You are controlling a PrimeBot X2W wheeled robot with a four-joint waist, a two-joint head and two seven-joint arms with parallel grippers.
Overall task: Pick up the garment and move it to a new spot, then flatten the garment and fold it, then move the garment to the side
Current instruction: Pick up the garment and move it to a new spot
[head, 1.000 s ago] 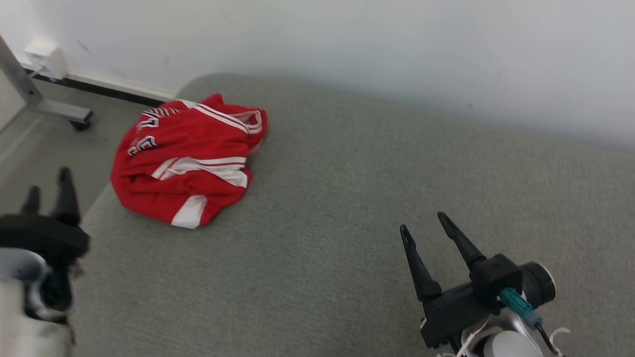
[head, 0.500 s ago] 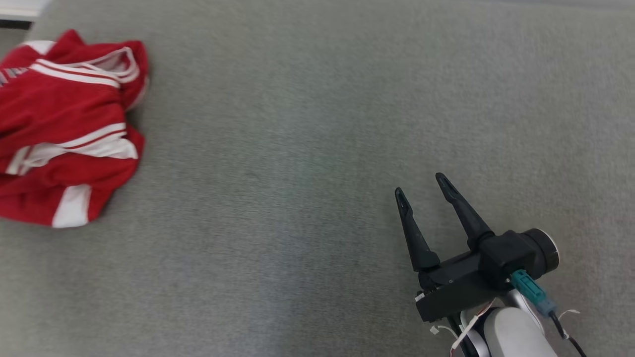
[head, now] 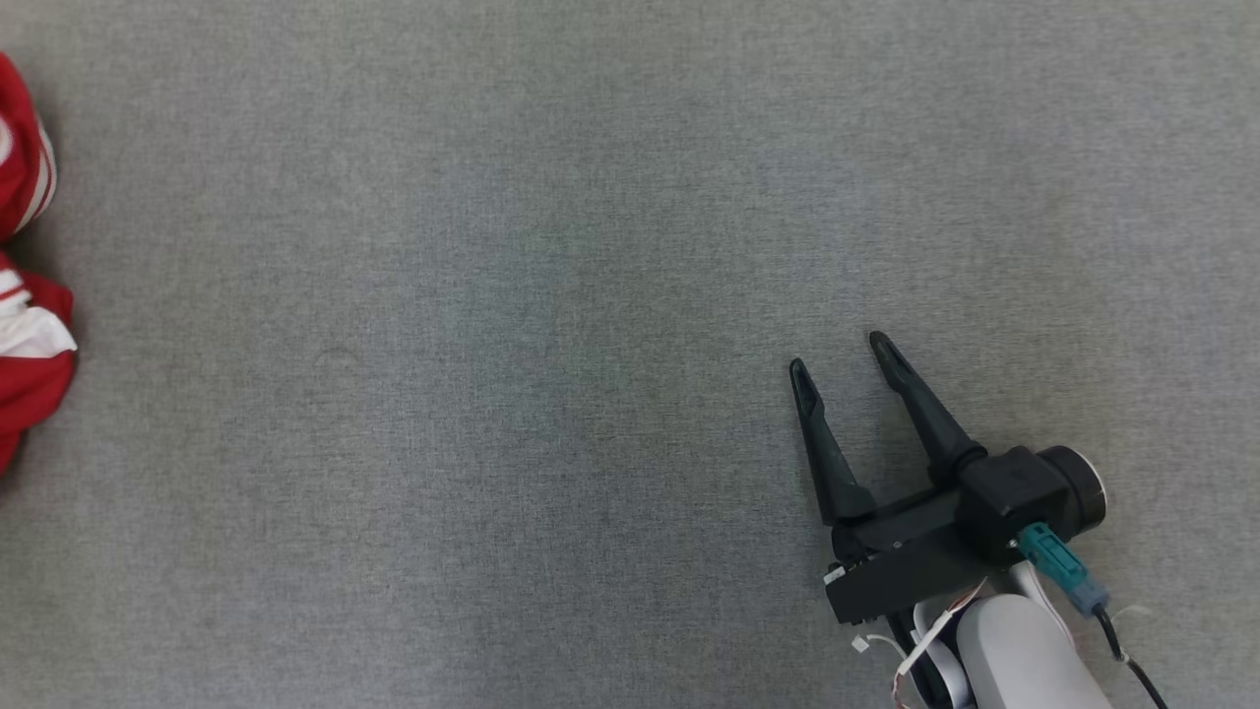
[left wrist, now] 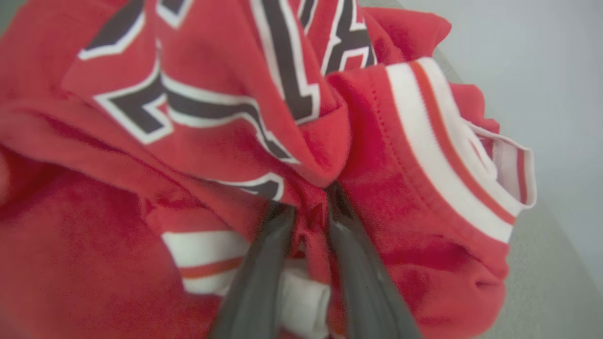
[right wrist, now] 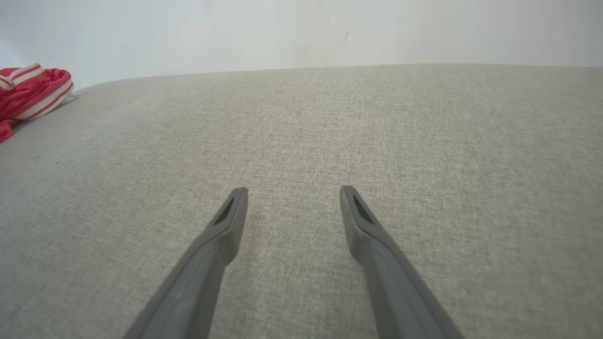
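Down at the lower right of the head view, my right gripper (head: 839, 354) hovers over the grey cushion (head: 492, 295) with its two fingers spread apart and nothing between them. At the far left edge of that view I see only a sliver of the red-and-white garment (head: 30, 345), well apart from that gripper, with bare cushion between them. Through the left wrist view, the left gripper (left wrist: 308, 202) is buried in the crumpled heap: its fingers stand close together with a ridge of red cloth pinched between them, just below the dark lettering and beside a white-striped cuff, so I judge it to be gripping the fabric. From the right wrist view, the parted fingers point across the cushion toward the pale wall (right wrist: 301, 28), and the garment sits at the far left, bunched up. By my reckoning the task is only at its start: the pickup grasp is made, but lifting, moving, flattening, folding and setting aside are all not yet done.
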